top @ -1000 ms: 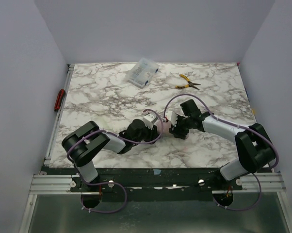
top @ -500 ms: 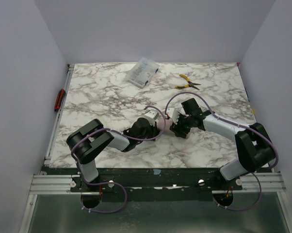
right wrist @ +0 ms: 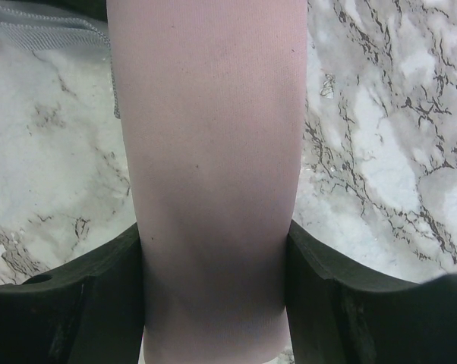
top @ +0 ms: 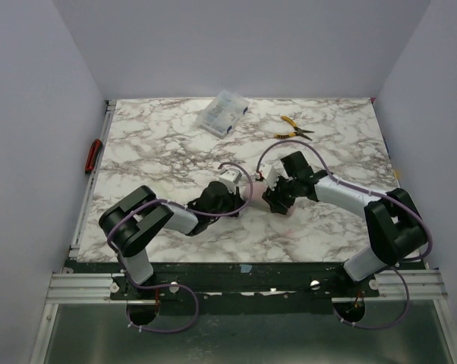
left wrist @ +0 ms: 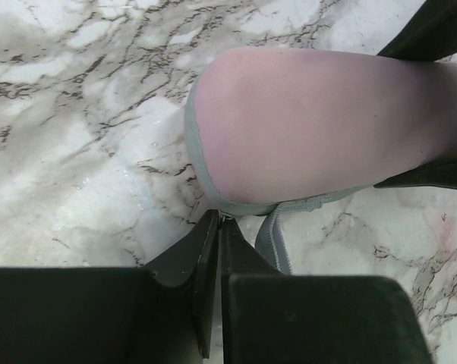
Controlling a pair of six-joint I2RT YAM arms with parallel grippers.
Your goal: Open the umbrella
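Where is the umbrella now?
In the top view the umbrella lies at the middle of the table, between the grippers: the right gripper clamps it, the left gripper pinches its end.

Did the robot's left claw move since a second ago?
Yes, a little. In the top view the left gripper has crept away from the arm bases, toward the clear plastic box at the back, and slightly to the left.

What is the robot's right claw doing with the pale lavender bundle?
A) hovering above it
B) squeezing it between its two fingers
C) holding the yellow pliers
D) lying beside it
B: in the right wrist view, the right gripper has its black fingers pressed against both sides of the umbrella.
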